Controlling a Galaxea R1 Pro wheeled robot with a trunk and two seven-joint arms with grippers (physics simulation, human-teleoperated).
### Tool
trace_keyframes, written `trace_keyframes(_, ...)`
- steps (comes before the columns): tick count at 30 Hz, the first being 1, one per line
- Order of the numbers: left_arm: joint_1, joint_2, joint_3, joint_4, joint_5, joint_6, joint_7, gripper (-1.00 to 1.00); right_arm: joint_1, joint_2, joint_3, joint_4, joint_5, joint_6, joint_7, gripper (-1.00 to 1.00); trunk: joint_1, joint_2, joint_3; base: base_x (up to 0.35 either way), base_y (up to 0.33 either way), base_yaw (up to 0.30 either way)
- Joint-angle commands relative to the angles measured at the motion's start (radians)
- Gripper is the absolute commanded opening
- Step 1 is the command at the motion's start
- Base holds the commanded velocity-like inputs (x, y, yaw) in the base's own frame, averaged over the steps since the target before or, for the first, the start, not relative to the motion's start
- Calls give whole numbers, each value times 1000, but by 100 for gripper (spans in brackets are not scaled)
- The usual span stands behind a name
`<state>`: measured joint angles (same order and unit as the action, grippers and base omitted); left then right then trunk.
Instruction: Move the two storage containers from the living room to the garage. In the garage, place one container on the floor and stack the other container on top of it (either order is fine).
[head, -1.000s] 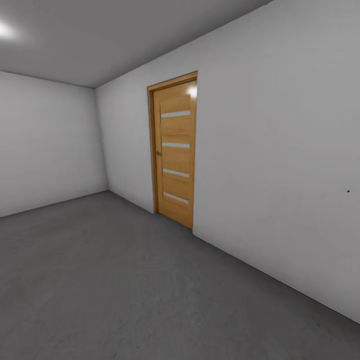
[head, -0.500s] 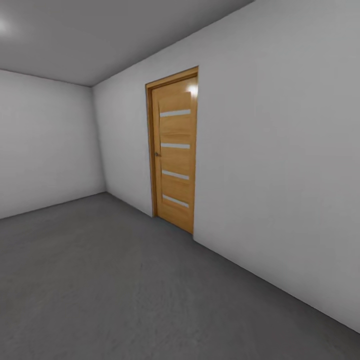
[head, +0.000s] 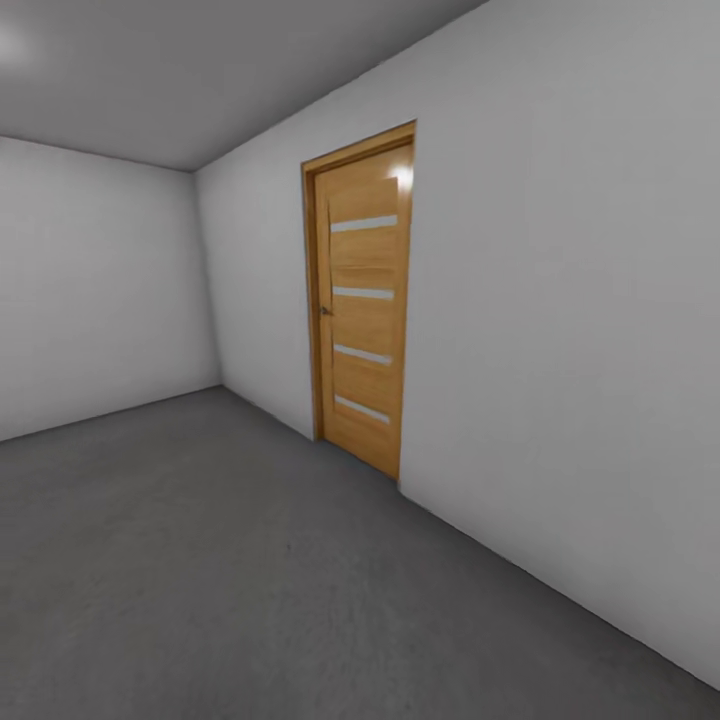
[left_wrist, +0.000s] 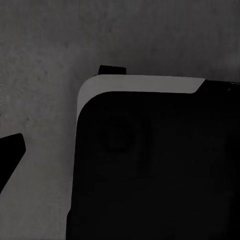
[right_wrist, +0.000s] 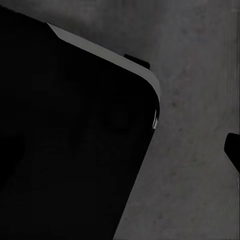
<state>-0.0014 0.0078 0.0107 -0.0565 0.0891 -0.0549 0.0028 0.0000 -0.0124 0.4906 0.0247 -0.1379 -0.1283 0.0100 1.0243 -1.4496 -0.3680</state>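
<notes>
Two storage containers are judged light, stiff, best gripped by the rim, though none can be located here; the garage floor (head: 200, 560) and a wood-panelled door (head: 362, 300) at 12 o'clock are seen; whether either claw is released or clenched cannot be told.

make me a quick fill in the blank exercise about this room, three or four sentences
1. The wooden door stands shut in the wall on the ____ side of the head view.
2. The door has ____ pale horizontal strips across it.
3. The floor is dark ____ concrete.
4. The walls are plain ____.

Missing words: right; four; grey; white
</notes>
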Motion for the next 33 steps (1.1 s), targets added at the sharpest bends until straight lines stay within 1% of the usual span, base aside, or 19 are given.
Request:
trace_keyframes(1,0,0,0,0,10,-2,0,100,0,0,9,1,-9,-5,1,100,1,0,-1,325,0,250)
trace_keyframes(14,0,0,1,0,11,-2,0,100,-1,2,9,1,-5,-5,1,100,1,0,-1,325,0,266)
trace_keyframes(17,0,0,1,0,11,-2,1,100,-1,2,9,1,-9,-5,0,100,1,0,-1,325,0,243)
trace_keyframes(29,0,2,0,0,14,0,3,100,-1,2,9,0,-14,-8,-2,100,1,0,-1,325,0,14)
trace_keyframes(33,0,3,-1,-1,13,25,3,100,-1,1,9,0,-8,-8,-1,100,1,0,-1,325,0,0)
